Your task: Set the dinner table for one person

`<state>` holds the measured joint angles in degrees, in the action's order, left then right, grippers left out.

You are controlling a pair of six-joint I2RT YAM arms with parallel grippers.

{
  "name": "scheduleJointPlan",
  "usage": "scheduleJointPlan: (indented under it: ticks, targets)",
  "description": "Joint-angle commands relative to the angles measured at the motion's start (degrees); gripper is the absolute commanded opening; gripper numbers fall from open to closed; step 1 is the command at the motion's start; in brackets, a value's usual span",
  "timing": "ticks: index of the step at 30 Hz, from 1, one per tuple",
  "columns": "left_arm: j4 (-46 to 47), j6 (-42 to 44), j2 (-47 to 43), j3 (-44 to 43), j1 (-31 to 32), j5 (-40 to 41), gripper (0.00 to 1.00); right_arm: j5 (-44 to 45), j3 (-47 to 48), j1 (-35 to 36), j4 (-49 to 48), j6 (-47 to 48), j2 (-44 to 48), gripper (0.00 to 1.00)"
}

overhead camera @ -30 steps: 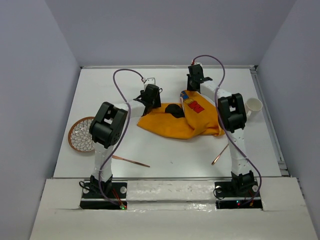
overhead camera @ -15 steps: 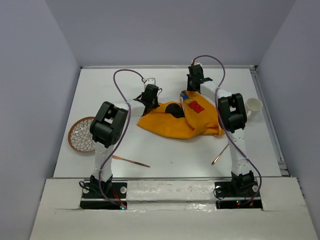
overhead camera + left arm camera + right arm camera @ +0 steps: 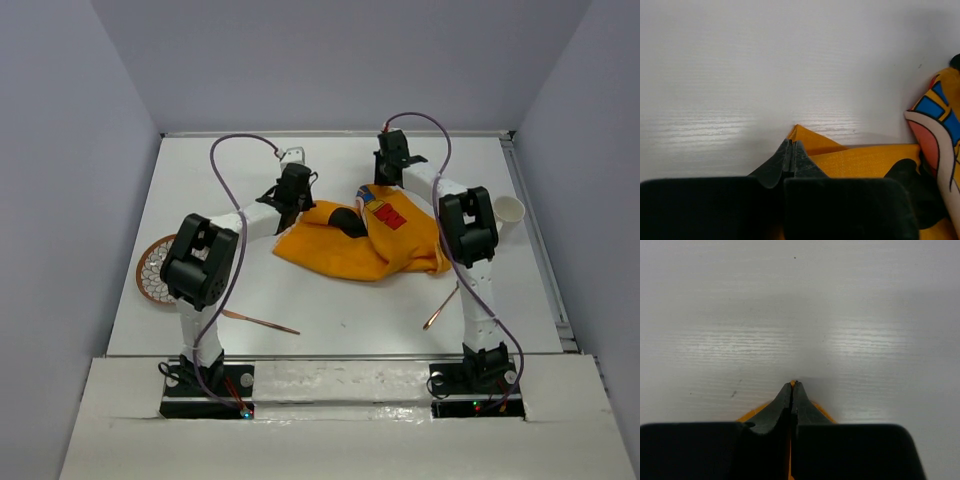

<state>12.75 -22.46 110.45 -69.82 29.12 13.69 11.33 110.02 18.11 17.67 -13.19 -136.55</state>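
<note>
The left arm (image 3: pixel 193 272) and the right arm (image 3: pixel 468 228) look alike: white tubular links joined by bulky, rounded black joint housings. A thin purple cable (image 3: pixel 212 165) loops along each. Black base blocks (image 3: pixel 205 385) carry tiny red and green lights. Matte black fingers (image 3: pixel 777 165) taper to wedges.

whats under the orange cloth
Only the white table shows around the edges of the orange cloth. It is bunched and folded over itself, so anything beneath its middle is hidden.

Mat (image 3: pixel 365 240) lies on the table (image 3: pixel 330 300), corners in the jaws of left gripper (image 3: pixel 297 209) and right gripper (image 3: pixel 381 183); plate (image 3: pixel 152 270) left of them, cup (image 3: pixel 508 211) right, utensils (image 3: pixel 260 322) nearer
</note>
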Motion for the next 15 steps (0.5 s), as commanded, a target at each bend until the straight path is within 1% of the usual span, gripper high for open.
scheduleJointPlan:
  ticks: [1,5,6,8,9,10,11,14,15]
  targets:
    - [2.45,-0.57,-6.30,1.62,-0.03,2.13,0.00,-0.79,-2.26,0.70,1.32,0.71,6.99,0.00]
    - [3.15,-2.23,-10.95,4.34,-0.38,2.57,0.00,0.18,-6.73,0.70,-0.09,0.97,13.14,0.00]
    - [3.68,-2.67,-13.49,5.74,-0.56,2.57,0.00,0.70,-8.14,0.70,-0.53,1.15,14.72,0.00]
    - [4.64,-4.43,-17.98,8.02,-1.61,2.65,0.00,2.72,-13.41,0.17,-2.19,1.33,20.69,0.00]
    - [4.91,-4.78,-19.47,8.73,-1.96,2.74,0.00,2.82,-15.51,-0.35,-2.81,1.24,22.89,0.00]
    - [5.00,-5.14,-21.05,9.35,-2.49,2.92,0.00,2.56,-20.06,-0.35,-3.51,1.06,25.26,0.00]
    - [5.35,-5.84,-24.03,10.48,-3.45,3.00,0.00,2.38,-22.19,-0.96,-4.91,0.63,29.55,0.00]
    - [5.62,-6.81,-28.17,10.85,-5.82,1.87,0.00,0.80,-26.42,-2.19,-5.81,0.45,34.84,0.00]
    - [5.09,-6.98,-28.54,9.63,-6.53,0.73,0.00,0.54,-26.26,-2.81,-5.89,0.53,35.38,0.00]
